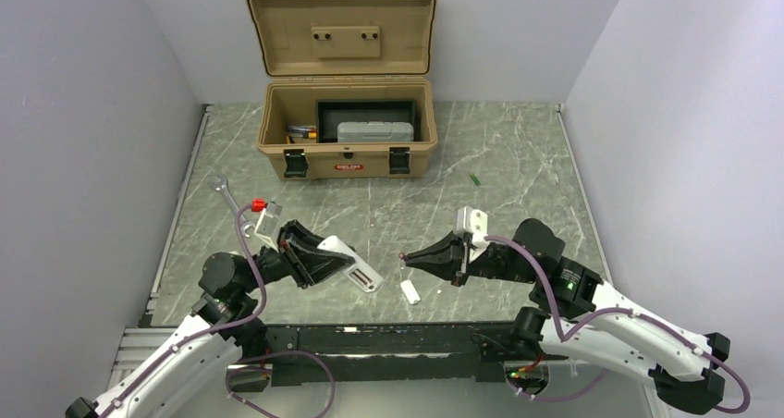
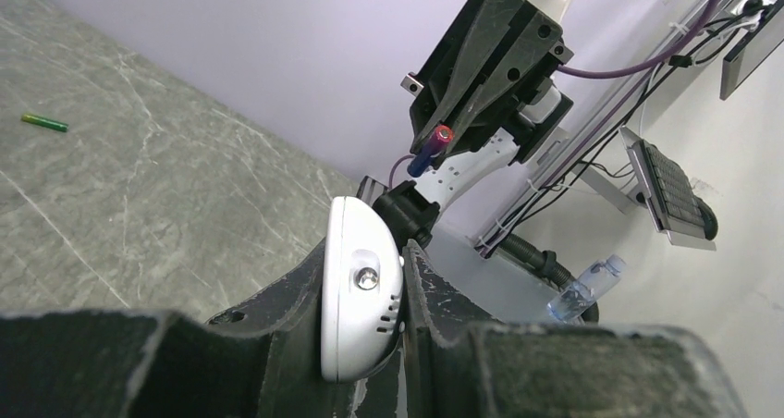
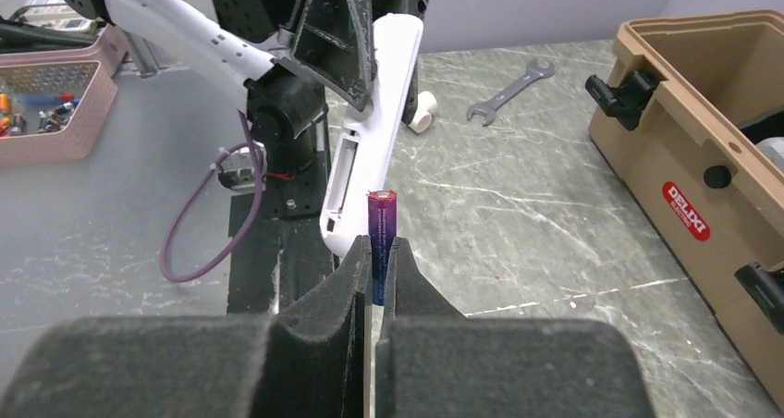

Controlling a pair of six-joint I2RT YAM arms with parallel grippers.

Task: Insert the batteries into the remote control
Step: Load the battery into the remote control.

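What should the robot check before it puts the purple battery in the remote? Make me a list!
1. The remote is clamped in the left gripper: ok.
2. The purple battery is pinched in the right gripper: ok.
3. The battery slot is uncovered and faces the battery: ok.
4. The battery is lined up with the slot: not ok, it is off to one side, apart from the remote.
5. Plus and minus marks inside the slot: cannot tell.
6. The green battery is in sight on the table: ok.
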